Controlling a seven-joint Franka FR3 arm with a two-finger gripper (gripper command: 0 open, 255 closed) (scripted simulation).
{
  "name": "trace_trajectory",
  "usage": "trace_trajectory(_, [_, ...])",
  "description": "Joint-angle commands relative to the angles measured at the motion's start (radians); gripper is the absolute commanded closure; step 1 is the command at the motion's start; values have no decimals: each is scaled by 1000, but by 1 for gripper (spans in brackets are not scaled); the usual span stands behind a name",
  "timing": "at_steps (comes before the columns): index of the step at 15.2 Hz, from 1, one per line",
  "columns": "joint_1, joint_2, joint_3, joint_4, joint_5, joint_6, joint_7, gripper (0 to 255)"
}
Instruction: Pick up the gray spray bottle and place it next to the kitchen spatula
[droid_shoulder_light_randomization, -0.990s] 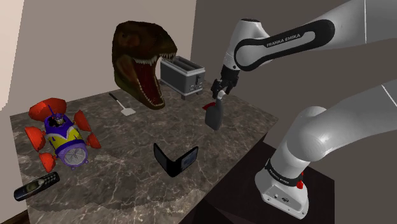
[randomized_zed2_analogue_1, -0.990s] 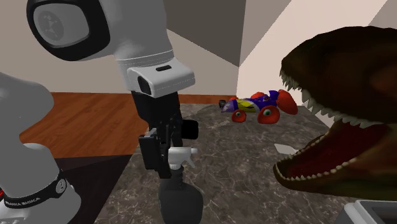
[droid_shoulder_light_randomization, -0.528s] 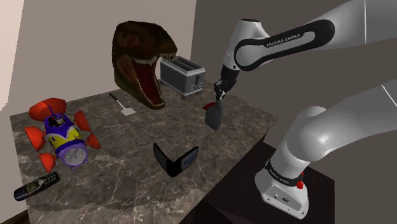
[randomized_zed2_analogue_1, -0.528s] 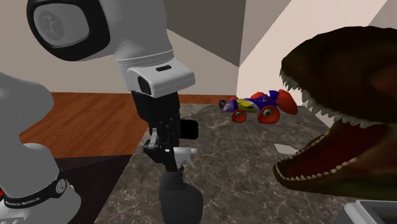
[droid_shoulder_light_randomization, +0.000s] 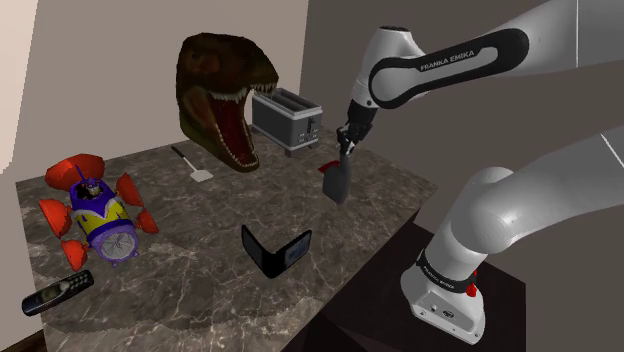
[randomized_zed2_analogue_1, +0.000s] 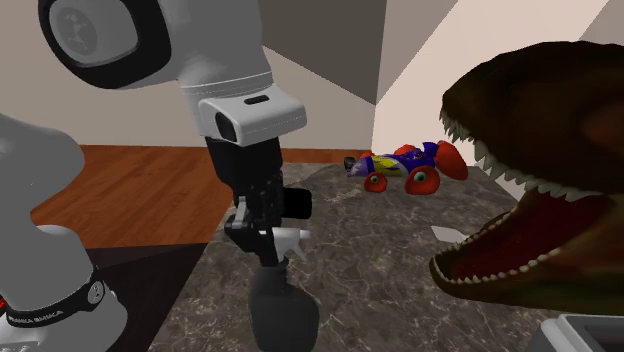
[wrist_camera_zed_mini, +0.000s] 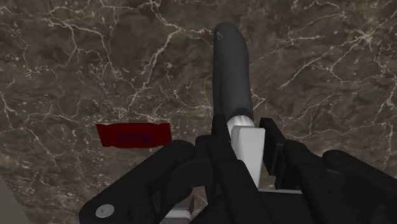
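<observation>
Shoulder view: the black gripper (droid_shoulder_light_randomization: 345, 146), open a second ago, now clamps the top of the gray spray bottle (droid_shoulder_light_randomization: 337, 183). The bottle stands upright near the table (droid_shoulder_light_randomization: 200, 295) edge, well apart from the spatula (droid_shoulder_light_randomization: 190, 163).

Second exterior view: the arm (randomized_zed2_analogue_1: 210, 70) sits slightly higher.

Wrist view: fingers (wrist_camera_zed_mini: 277, 144) pinch the bottle's white head, so the lift seems to be starting.

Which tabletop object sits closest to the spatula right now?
The dinosaur head, just beside the spatula on the shoulder view's right; the toaster, toy and spray bottle stand farther off.

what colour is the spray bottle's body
The spray bottle body is dark grey, its head white; clearest in the wrist view.
</observation>
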Motion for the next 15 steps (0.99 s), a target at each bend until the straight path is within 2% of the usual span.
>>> trace_trajectory(1, [1,-11,2,17,2,-28,0,255])
trace_trajectory(15, [7,-63,17,173,16,-236,-6,255])
